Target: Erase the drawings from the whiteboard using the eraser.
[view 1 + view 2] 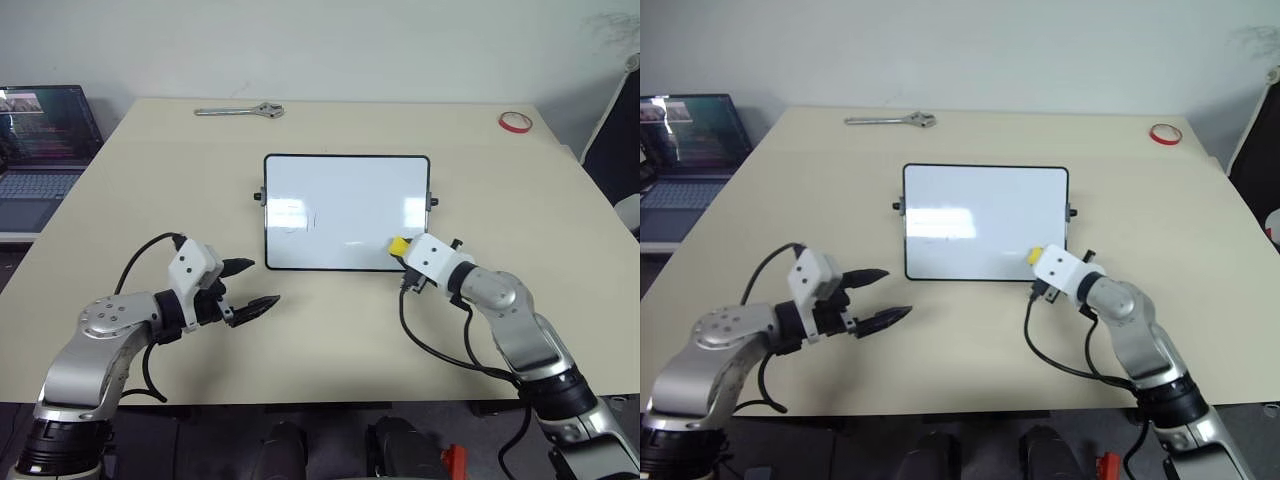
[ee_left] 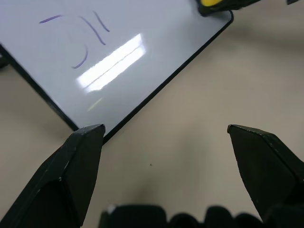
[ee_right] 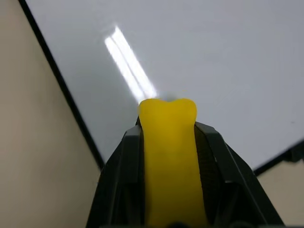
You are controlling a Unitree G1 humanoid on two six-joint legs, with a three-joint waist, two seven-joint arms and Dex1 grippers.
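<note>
The whiteboard [image 1: 346, 212] stands tilted in the middle of the table. Faint dark drawings [image 1: 297, 222] remain on its left half; the left wrist view shows them as several thin bluish strokes [image 2: 90, 33]. My right gripper [image 1: 404, 252] is shut on the yellow eraser [image 1: 398, 245], which sits over the board's near right corner; whether it touches the surface I cannot tell. The eraser [image 3: 169, 156] is clamped between both black fingers. My left gripper [image 1: 252, 287] is open and holds nothing, in the air by the board's near left corner.
A metal wrench [image 1: 240, 111] lies at the far edge of the table. A red tape ring [image 1: 515, 122] sits at the far right corner. An open laptop [image 1: 40, 150] stands on a lower surface to the left.
</note>
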